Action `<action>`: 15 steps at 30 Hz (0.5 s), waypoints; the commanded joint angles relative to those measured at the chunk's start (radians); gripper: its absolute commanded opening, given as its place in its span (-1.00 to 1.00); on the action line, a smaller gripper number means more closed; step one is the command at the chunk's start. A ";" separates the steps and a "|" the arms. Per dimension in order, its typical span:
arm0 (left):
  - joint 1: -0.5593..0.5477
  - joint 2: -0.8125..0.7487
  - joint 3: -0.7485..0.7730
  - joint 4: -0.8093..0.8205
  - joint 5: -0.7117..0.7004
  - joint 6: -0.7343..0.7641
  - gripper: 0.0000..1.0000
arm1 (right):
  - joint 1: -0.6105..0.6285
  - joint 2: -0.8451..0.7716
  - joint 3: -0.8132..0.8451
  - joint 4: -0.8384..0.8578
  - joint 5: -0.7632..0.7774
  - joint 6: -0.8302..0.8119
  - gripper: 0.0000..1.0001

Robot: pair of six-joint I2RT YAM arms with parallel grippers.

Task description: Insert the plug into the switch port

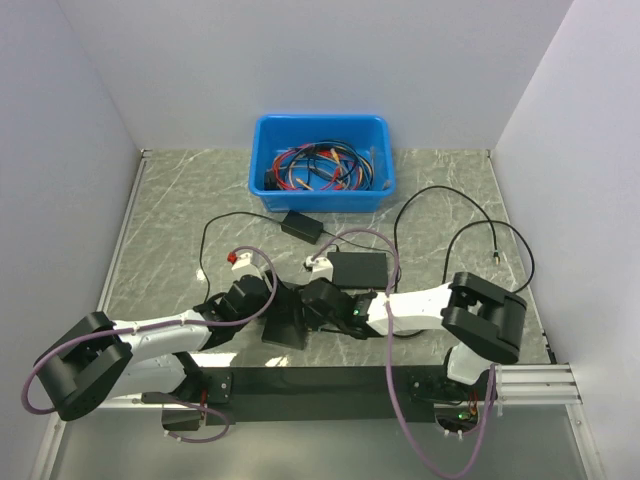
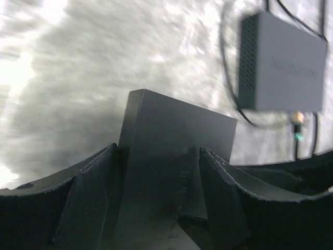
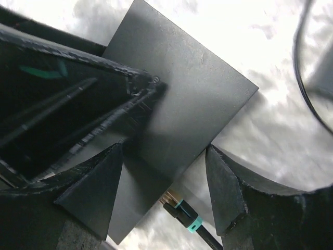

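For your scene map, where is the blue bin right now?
In the top view, the blue bin sits at the far middle of the table, just beyond the small black adapter.

Arms meet mid-table: left gripper reaches toward 3 o'clock, jaws spread; right gripper reaches toward 9 o'clock, jaws spread.
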 commanded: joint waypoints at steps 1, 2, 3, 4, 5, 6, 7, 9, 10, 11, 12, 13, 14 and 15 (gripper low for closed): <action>-0.008 0.024 0.025 -0.123 -0.009 -0.035 0.41 | -0.002 0.089 0.105 0.030 -0.028 -0.037 0.39; -0.007 0.024 0.033 -0.137 -0.032 -0.036 0.41 | -0.011 0.121 0.145 0.026 -0.027 -0.044 0.40; -0.005 0.020 0.036 -0.143 -0.041 -0.038 0.43 | -0.022 0.137 0.162 0.020 -0.036 -0.050 0.39; -0.005 0.020 0.041 -0.151 -0.052 -0.038 0.43 | -0.049 0.147 0.182 0.029 -0.043 -0.051 0.39; -0.005 0.023 0.050 -0.160 -0.073 -0.038 0.44 | -0.064 0.167 0.190 0.036 -0.057 -0.053 0.39; 0.001 0.029 0.056 -0.178 -0.085 -0.036 0.45 | -0.077 0.177 0.200 0.049 -0.072 -0.056 0.39; 0.005 0.032 0.061 -0.182 -0.090 -0.035 0.45 | -0.092 0.184 0.208 0.050 -0.083 -0.057 0.39; 0.031 0.049 0.070 -0.166 -0.093 -0.023 0.47 | -0.124 0.204 0.245 0.044 -0.089 -0.071 0.39; 0.045 0.055 0.070 -0.151 -0.083 -0.013 0.47 | -0.132 0.209 0.269 0.041 -0.088 -0.076 0.39; 0.062 0.061 0.071 -0.139 -0.067 -0.001 0.47 | -0.143 0.221 0.283 0.036 -0.091 -0.080 0.38; 0.093 0.076 0.077 -0.125 -0.044 0.016 0.47 | -0.156 0.227 0.297 0.029 -0.094 -0.090 0.38; 0.108 0.086 0.084 -0.111 -0.032 0.025 0.47 | -0.158 0.232 0.311 0.023 -0.088 -0.094 0.38; 0.120 0.092 0.100 -0.108 -0.026 0.036 0.47 | -0.161 0.241 0.332 0.018 -0.088 -0.097 0.38; 0.140 0.104 0.108 -0.108 -0.021 0.052 0.47 | -0.167 0.246 0.342 0.013 -0.088 -0.105 0.38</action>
